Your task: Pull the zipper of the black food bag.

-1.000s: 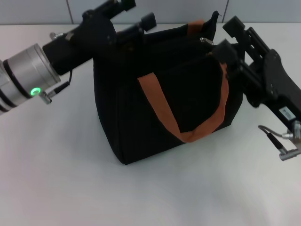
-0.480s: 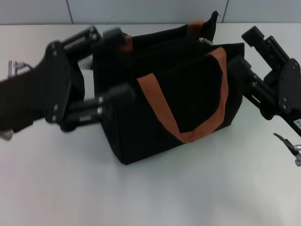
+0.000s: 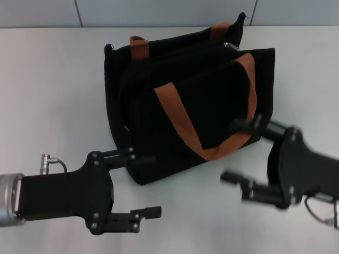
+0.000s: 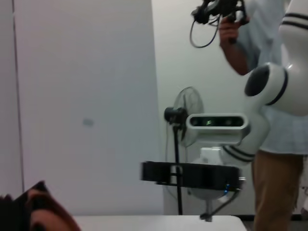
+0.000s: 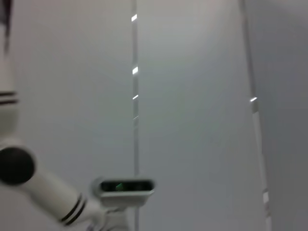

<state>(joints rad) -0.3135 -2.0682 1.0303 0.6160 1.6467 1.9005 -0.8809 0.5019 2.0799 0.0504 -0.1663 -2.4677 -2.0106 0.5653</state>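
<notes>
The black food bag (image 3: 159, 106) stands on the white table, with orange-brown strap handles (image 3: 180, 124). Its small silver zipper pull (image 3: 230, 46) sits at the far right end of the top edge. My left gripper (image 3: 145, 185) is open, low at the front left, just in front of the bag's near corner and apart from it. My right gripper (image 3: 238, 153) is open at the front right, near the bag's right front corner, touching nothing. A corner of the bag (image 4: 29, 214) shows in the left wrist view. The right wrist view shows a wall and part of a white robot arm.
The white table (image 3: 53, 79) stretches around the bag on all sides. A grey wall runs along its far edge. In the left wrist view a person (image 4: 269, 96), a fan (image 4: 185, 118) and a white robot body (image 4: 269, 86) stand beyond the table.
Both arms have pulled back from the bag's top and sides toward the front edge of the table. The left gripper went from the bag's top left to low front left. The bag has not moved.
</notes>
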